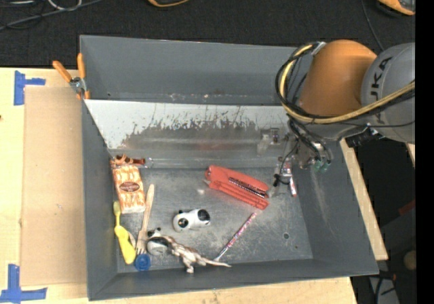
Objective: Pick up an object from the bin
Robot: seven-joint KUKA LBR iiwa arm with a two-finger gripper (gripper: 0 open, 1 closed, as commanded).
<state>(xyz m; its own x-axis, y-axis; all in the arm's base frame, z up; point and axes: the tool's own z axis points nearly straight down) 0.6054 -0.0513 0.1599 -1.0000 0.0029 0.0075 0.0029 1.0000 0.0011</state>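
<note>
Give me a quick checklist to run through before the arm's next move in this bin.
1. Gripper is inside the bin: ok.
2. Gripper is by the right end of the red comb: ok.
3. Gripper touches the red comb: cannot tell.
4. Red comb lies apart from the other things: not ok.
5. Pink stick is clear of the gripper: ok.
6. Gripper holds nothing: cannot tell.
</note>
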